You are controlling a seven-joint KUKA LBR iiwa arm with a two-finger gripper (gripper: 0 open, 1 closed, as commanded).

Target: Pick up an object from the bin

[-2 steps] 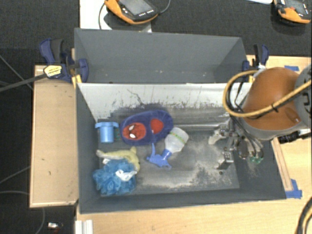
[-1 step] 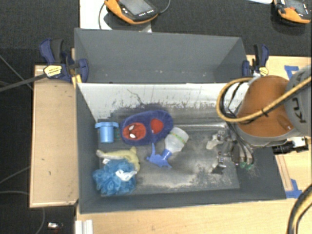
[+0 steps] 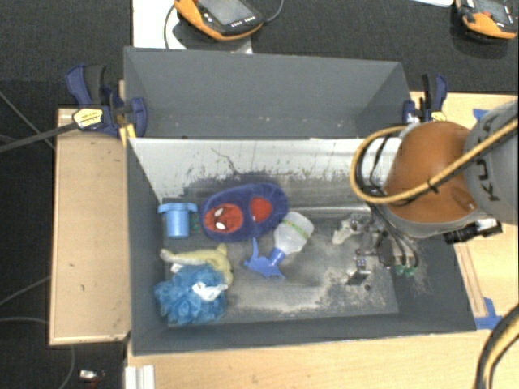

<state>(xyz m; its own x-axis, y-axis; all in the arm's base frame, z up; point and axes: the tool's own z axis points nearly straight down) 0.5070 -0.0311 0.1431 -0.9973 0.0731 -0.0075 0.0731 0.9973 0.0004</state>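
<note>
My gripper (image 3: 351, 255) hangs low over the bare right part of the bin floor. It is open, with one fingertip (image 3: 345, 232) toward the back and the other toward the front, and nothing between them. Nearest on its left lies a pale translucent cup-like piece (image 3: 293, 233) with a greenish rim. A small blue plastic piece (image 3: 263, 264) sits just in front of that. Further left rests a blue oval toy (image 3: 243, 211) with a red spider-mask face.
Along the bin's left side are a light blue spool (image 3: 177, 218), a pale yellow floppy thing (image 3: 199, 257) and a blue mesh puff (image 3: 191, 292). A small green speck (image 3: 405, 272) shows under the arm's orange cover. The bin's walls slope inward.
</note>
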